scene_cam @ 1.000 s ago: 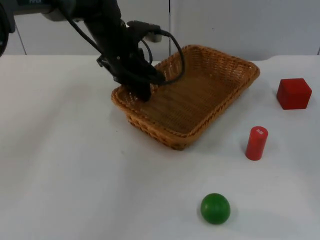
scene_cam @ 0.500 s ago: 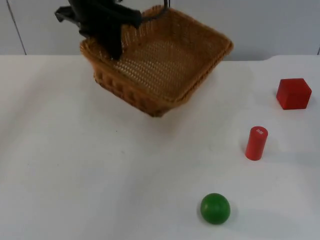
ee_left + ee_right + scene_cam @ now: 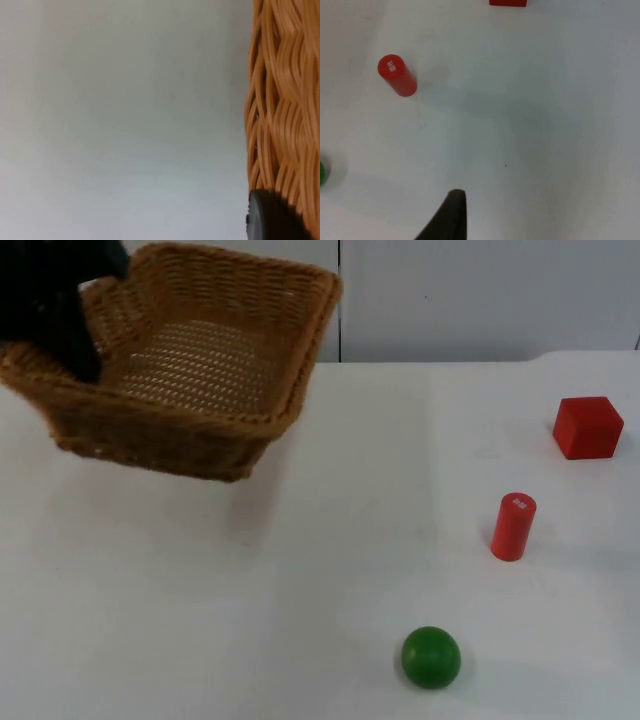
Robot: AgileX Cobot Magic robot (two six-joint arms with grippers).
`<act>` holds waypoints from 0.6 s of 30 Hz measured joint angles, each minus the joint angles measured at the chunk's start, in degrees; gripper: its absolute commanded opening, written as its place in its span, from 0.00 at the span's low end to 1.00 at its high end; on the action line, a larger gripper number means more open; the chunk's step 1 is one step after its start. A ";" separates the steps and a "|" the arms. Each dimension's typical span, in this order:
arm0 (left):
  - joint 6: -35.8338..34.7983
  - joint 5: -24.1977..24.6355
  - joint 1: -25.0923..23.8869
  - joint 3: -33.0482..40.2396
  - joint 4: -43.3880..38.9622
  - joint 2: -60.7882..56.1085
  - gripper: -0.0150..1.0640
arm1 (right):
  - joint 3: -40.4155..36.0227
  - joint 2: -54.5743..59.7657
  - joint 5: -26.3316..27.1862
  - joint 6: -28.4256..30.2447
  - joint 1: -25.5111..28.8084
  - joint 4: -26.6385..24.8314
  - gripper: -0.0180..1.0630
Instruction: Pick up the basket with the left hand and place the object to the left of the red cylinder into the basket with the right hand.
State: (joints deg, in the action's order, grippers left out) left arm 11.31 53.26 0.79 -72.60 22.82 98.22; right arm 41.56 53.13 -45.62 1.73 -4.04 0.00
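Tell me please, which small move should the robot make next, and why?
Probably the right gripper should go toward the green ball. The left gripper already holds the basket clear of the table, and the ball lies left of the red cylinder, untouched.

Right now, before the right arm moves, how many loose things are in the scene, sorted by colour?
Red: 2, the red cylinder and the red cube.
Green: 1, the green ball.
Tan wicker: 1, the basket, held up at its rim by the left tool.
Total: 4.
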 measured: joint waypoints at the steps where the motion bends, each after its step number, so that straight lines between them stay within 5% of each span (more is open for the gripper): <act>1: 0.65 -1.26 -1.63 4.65 0.75 -2.75 0.01 | 0.00 0.00 0.00 0.00 0.00 0.00 0.99; 10: 5.34 -6.85 -11.30 31.04 5.87 -22.25 0.01 | 0.00 0.00 -0.47 0.00 -0.85 -1.51 0.99; 18: 6.61 -9.35 -12.05 38.60 6.18 -26.94 0.01 | 0.00 0.00 -0.88 0.54 -4.35 -1.51 0.99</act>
State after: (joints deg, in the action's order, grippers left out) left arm 17.92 43.91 -11.25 -34.00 29.00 71.28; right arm 41.56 53.13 -46.50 2.27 -8.40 -1.51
